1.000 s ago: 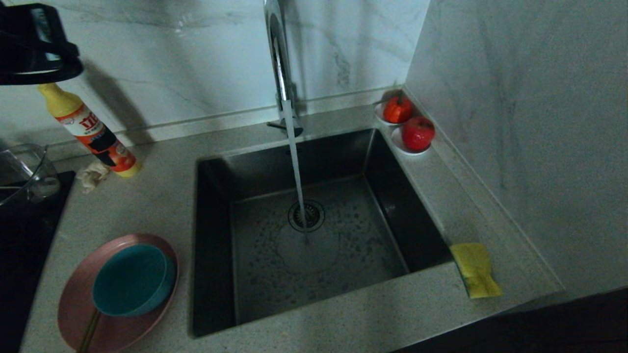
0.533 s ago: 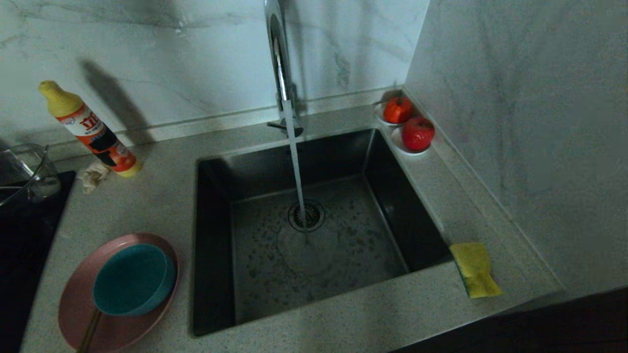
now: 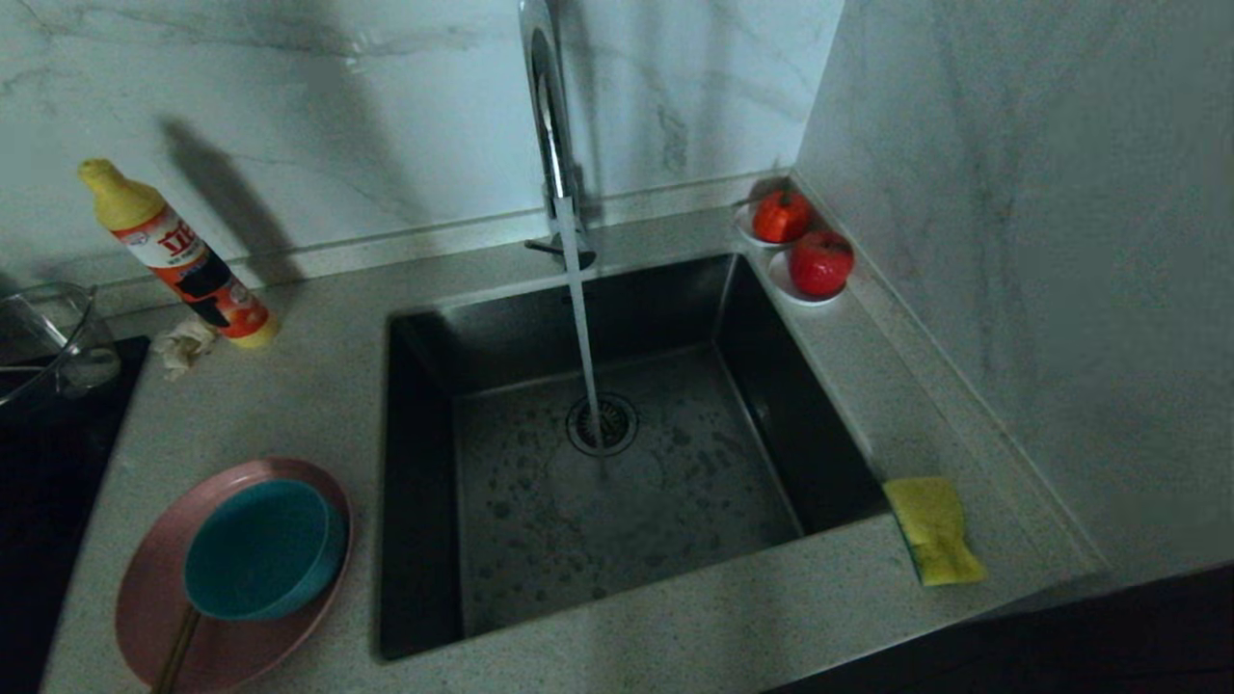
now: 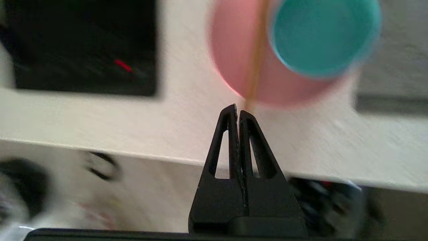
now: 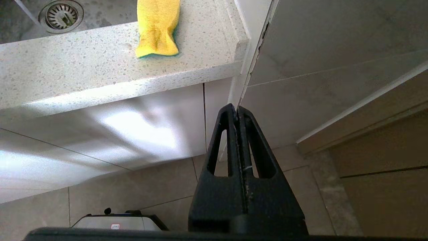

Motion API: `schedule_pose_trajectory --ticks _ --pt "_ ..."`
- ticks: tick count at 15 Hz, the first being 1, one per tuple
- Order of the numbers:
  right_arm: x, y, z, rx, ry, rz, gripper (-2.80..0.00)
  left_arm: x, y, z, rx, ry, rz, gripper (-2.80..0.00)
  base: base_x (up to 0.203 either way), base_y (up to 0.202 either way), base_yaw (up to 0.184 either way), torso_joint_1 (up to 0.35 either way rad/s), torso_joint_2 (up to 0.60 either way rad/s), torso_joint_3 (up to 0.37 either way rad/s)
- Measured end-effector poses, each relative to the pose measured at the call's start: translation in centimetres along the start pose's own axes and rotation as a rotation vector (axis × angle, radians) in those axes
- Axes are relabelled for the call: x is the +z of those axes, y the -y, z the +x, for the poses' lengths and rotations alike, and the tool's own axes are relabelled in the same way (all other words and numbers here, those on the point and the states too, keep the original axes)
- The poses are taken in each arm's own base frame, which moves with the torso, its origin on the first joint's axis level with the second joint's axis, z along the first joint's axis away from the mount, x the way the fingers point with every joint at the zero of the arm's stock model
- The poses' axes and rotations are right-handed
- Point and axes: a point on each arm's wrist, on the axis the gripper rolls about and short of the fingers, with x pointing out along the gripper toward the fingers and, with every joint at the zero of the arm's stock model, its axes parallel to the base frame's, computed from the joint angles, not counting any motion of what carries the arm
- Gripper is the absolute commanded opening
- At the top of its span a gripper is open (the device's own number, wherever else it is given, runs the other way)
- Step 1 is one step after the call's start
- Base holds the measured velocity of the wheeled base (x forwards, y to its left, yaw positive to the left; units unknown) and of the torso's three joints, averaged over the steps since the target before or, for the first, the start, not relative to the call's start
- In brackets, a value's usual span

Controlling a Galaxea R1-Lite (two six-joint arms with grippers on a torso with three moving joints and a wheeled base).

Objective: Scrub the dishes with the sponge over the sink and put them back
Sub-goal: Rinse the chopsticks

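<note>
Yellow sponge (image 3: 933, 529) long axis along sink (image 3: 415, 482) right rim; left gripper (image 4: 238, 112), right gripper (image 5: 236, 112) clenched, empty.

The left wrist view is blurred: beyond the left gripper (image 4: 238, 112), the pink plate (image 4: 240, 60) and teal bowl (image 4: 321, 36) run past the frame's edge.

Yellow-capped plastic bottle with orange-and-white label (image 3: 178, 256), standing by wall: large red Chinese characters on white band, possibly a brand mark, too small to read. No other legible text anywhere.
</note>
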Motion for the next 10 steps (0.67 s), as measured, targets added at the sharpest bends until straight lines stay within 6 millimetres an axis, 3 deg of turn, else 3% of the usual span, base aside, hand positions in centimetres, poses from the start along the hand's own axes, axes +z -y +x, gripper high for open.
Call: schedule_pose_trajectory --ticks 2,6,7,8,10 --pt "0.0 0.0 0.0 0.000 0.000 0.000 -2.80 -1.0 0.1 1.1 -0.074 -0.080 -0.023 -2.80 0.000 0.000 0.000 0.000 0.00 0.000" --pt "0.0 0.0 0.0 0.000 0.000 0.000 -2.80 -1.7 0.2 3.9 -0.044 -0.239 -0.044 -2.80 0.000 0.000 0.000 0.000 0.00 0.000" --pt "0.0 0.0 0.0 0.000 0.000 0.000 -2.80 -1.8 0.3 4.5 -0.036 -0.271 -0.047 -0.79 0.000 0.000 0.000 0.000 0.00 0.000" --pt "0.0 0.0 0.0 0.000 0.000 0.000 -2.80 -1.7 0.3 5.2 -0.030 -0.301 -0.051 0.00 0.000 0.000 0.000 0.000 0.00 0.000" --pt "0.0 0.0 0.0 0.000 0.000 0.000 -2.80 -1.6 0.3 6.4 -0.019 -0.359 -0.076 0.00 0.000 0.000 0.000 0.000 0.00 0.000"
